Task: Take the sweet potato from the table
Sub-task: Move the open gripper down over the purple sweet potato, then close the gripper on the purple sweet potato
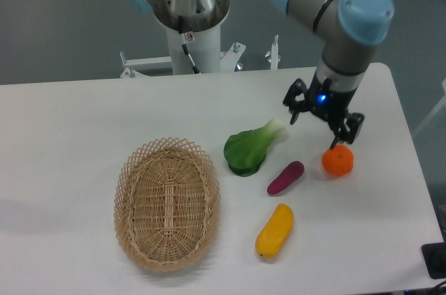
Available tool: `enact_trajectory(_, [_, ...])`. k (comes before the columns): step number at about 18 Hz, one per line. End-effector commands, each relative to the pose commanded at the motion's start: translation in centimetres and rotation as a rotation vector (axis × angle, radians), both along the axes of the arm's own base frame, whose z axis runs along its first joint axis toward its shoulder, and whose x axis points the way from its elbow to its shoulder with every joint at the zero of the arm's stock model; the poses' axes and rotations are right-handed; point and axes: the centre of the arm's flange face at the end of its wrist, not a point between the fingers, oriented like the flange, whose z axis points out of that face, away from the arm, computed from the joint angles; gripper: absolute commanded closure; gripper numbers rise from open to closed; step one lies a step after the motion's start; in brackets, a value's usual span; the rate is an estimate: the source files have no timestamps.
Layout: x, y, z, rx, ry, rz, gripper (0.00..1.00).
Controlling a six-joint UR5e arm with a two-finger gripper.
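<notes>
The sweet potato [286,177], a small purple tuber with tapered ends, lies at a slant on the white table [77,120], right of centre. My gripper [318,128] hangs above and to the right of it, open, with nothing between its dark fingers. One fingertip [342,139] is just above the round orange [338,160].
A green leafy vegetable [251,146] lies just left of the sweet potato. A yellow oblong fruit [274,231] lies below it. A woven wicker basket [166,202] stands at the left centre. The arm's base column [189,30] rises behind the table's far edge.
</notes>
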Motion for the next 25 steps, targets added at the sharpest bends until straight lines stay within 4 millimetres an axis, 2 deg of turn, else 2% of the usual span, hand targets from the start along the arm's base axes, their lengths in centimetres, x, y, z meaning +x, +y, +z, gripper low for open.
enact_trajectory(3, [0.4, -0.7, -4.5, -0.083, 0.064, -0.053, 0.00])
enact_trajectory(4, [0.6, -0.2, -5.4, -0.095, 0.077, -0.060, 0.00])
enact_trajectory(6, [0.7, 0.0, -5.8, -0.094, 0.078, -0.057, 0.00])
enact_trajectory(12, [0.7, 0.5, -8.9, -0.090, 0.082, -0.012, 0.00])
enact_trajectory(14, [1.5, 0.6, -9.5, -0.092, 0.078, -0.016, 0.00])
enact_trajectory(20, [1.6, 0.7, -10.6, -0.097, 0.072, -0.018, 0.00])
enact_trajectory(25, [1.7, 1.6, -11.6, -0.082, 0.098, -0.030, 0.00])
